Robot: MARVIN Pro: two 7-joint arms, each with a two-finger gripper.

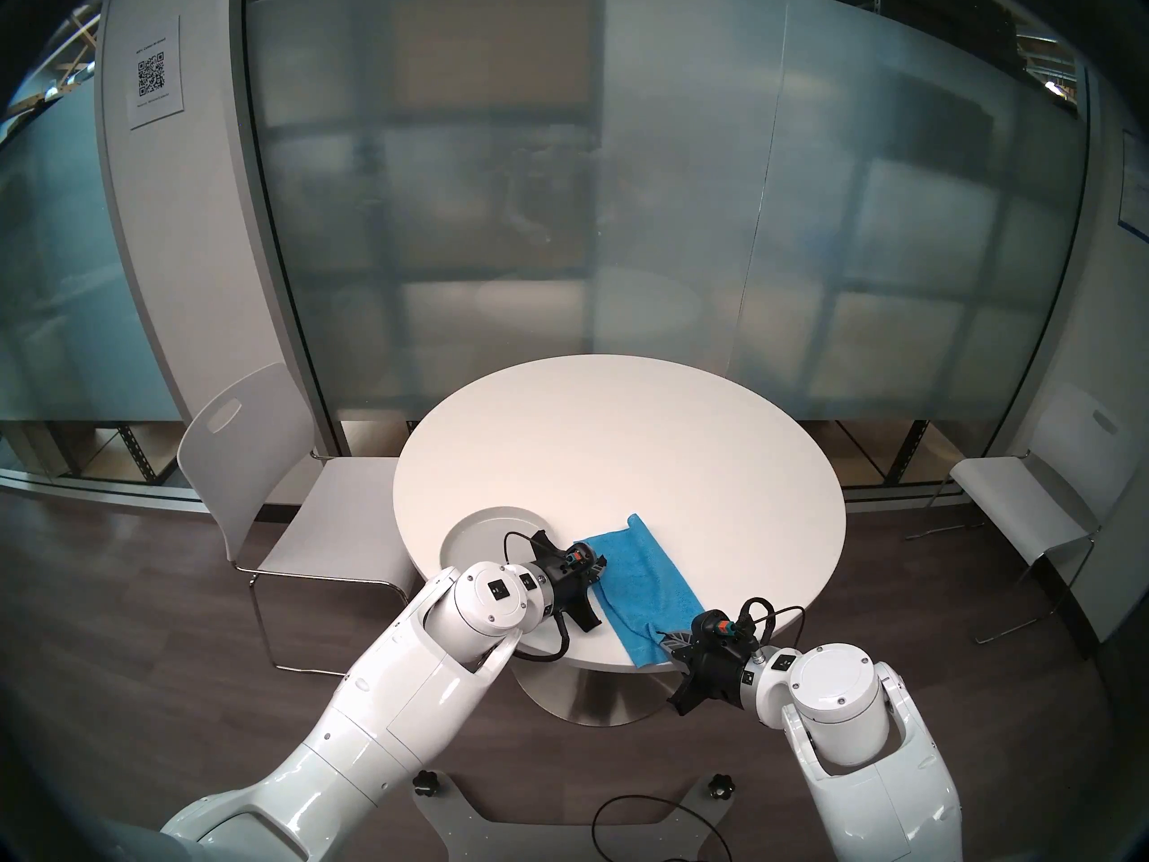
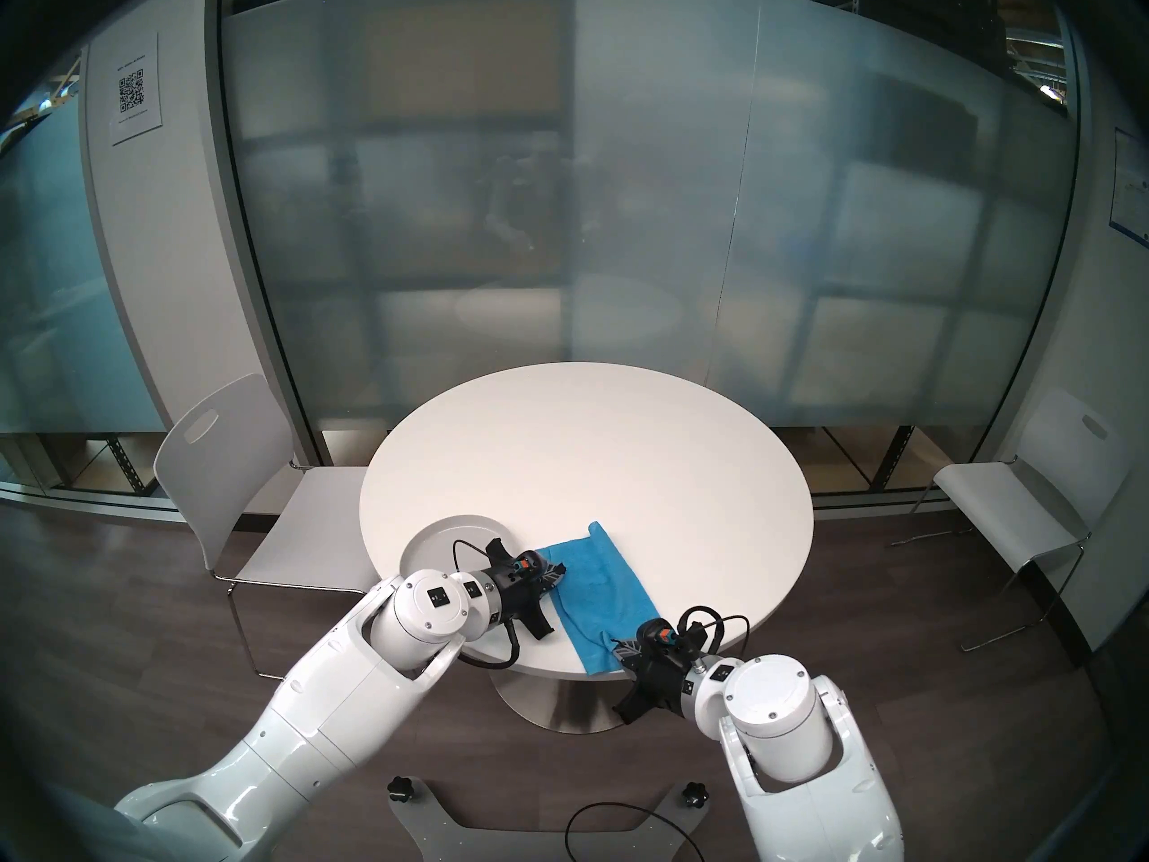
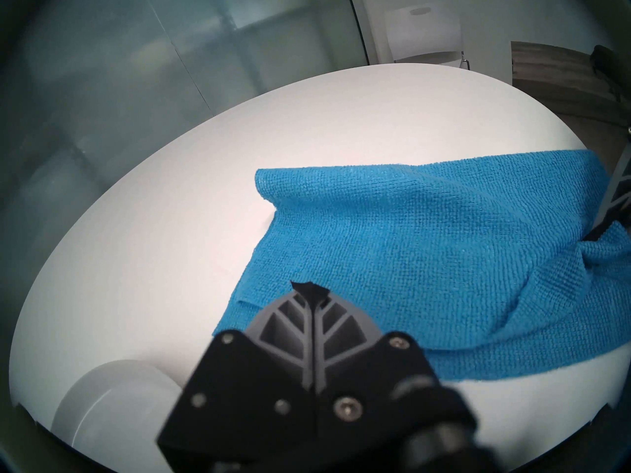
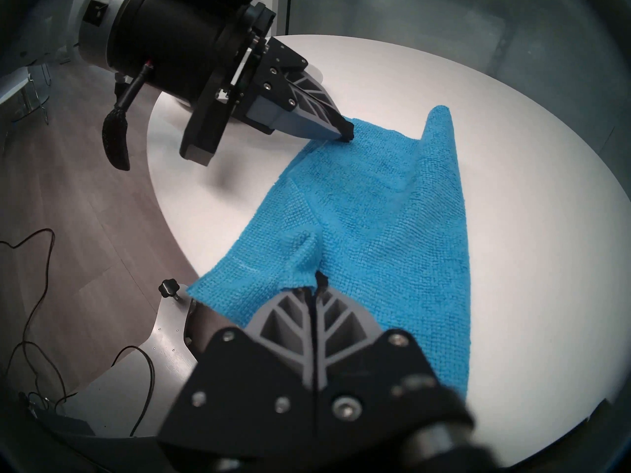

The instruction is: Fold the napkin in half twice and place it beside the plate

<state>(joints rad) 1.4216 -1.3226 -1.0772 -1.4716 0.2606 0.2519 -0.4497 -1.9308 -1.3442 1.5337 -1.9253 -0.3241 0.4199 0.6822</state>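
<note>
The bright blue napkin lies as a long doubled strip on the round white table, its near end hanging over the front edge. The pale plate sits at the table's left edge, partly hidden by my left wrist. My left gripper is shut on the napkin's left edge, next to the plate; it also shows in the right wrist view. My right gripper is shut on a puckered fold at the napkin's near end. In the left wrist view the napkin spreads beyond the shut fingertips.
A white chair stands left of the table and another at the right. A frosted glass wall runs behind. The robot's base plate and a black cable lie on the wooden floor below the table's front edge.
</note>
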